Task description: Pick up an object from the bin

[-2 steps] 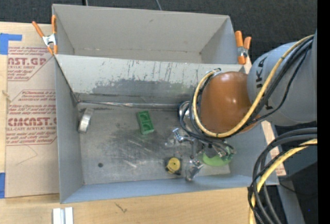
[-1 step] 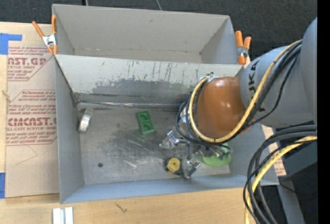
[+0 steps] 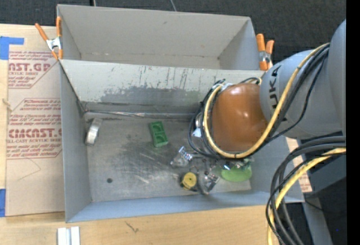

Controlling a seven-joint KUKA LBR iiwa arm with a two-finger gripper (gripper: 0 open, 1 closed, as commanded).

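Arm: one, reaching into the bin from the right of the camera view.
Wrist cover: one orange cover (image 3: 236, 120), domed and fixed to the arm, with yellow and black cables looped round it.
Gripper (image 3: 207, 180): one, low over the bin floor near the front wall, in the right half of the bin, below the orange cover.
Gripper state: cannot be told, because the cover and cables overhang it.
Bin (image 3: 73, 142): one, grey metal, with a scuffed floor and sloping walls.
Nearest thing: one yellow round piece (image 3: 189, 181), small, lying on the floor just beside the gripper on its left and close to the front wall. Whether the gripper touches it cannot be told.
Second nearest: one green round piece (image 3: 237, 173), flat, just beside the gripper on its right, with its upper edge hidden under the orange cover.
Shiny piece (image 3: 183, 155): one, small and pale, on the floor just above the yellow round piece and touching the cables' outline in this view. Its kind cannot be told.
Green brick (image 3: 158, 134): one, oblong and studded, lying flat near the middle of the floor, apart from the gripper.
Silver cylinder (image 3: 91, 134): one, short, lying against the left wall, well apart from everything else.
Obstruction: the orange cover and its cables hide the right rear part of the floor.
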